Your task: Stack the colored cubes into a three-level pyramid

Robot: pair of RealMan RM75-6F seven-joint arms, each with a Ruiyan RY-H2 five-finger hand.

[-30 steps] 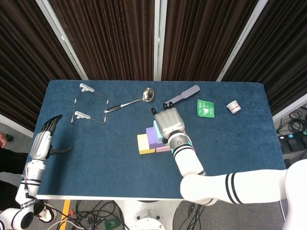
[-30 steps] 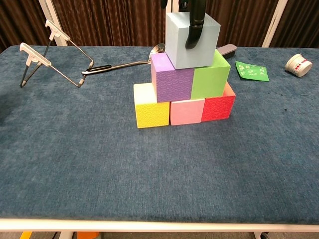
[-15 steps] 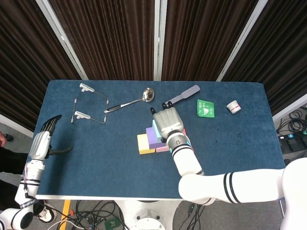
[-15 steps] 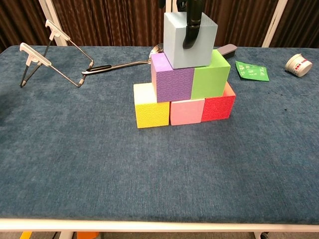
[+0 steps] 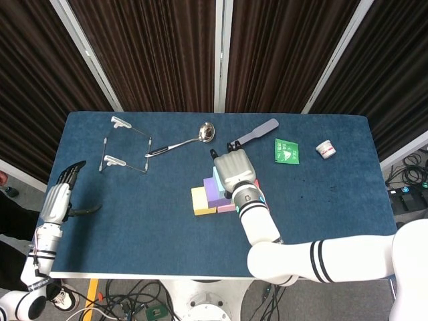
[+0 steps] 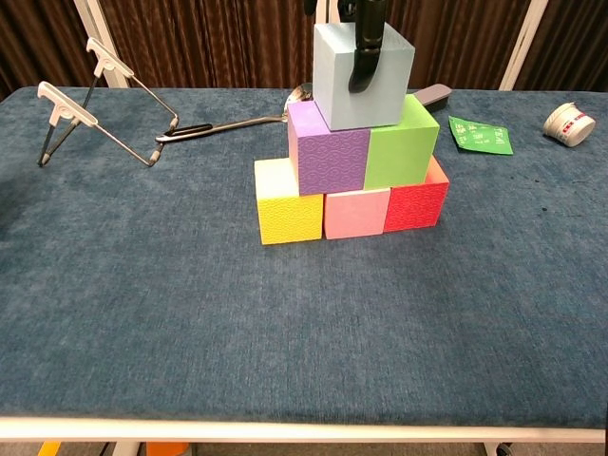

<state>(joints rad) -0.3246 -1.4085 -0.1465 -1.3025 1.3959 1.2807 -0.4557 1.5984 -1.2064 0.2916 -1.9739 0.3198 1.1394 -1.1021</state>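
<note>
On top of the pyramid, near the middle of the blue table (image 6: 142, 313), sits the light blue cube (image 6: 364, 78), resting across the purple cube (image 6: 328, 149) and the green cube (image 6: 401, 143) of the second level. Below them the bottom row runs yellow cube (image 6: 288, 204), pink cube (image 6: 355, 212), red cube (image 6: 415, 202), all three touching side by side. The right hand (image 5: 233, 172) is over the top cube and holds it: in the chest view a dark finger (image 6: 366, 57) comes down from the upper edge and lies against the cube's front face, and in the head view the pale back of the hand covers most of the stack. How the fingers on the far side sit cannot be made out.

Behind the stack a metal ladle (image 6: 228, 124) lies with its bowl near the purple cube, its black handle pointing toward a wire stand with white clips (image 6: 100, 104) at the table's far left. A grey spatula (image 5: 254, 134) lies just behind and right of the blocks. Farther right are a green packet (image 6: 481, 135) flat on the cloth and, well apart near the far right corner, a small white cup (image 6: 569, 123).

The left hand (image 5: 61, 194) hovers at the table's left edge, well away from the cubes, holding nothing, with fingers extended and thumb spread out to the side.
</note>
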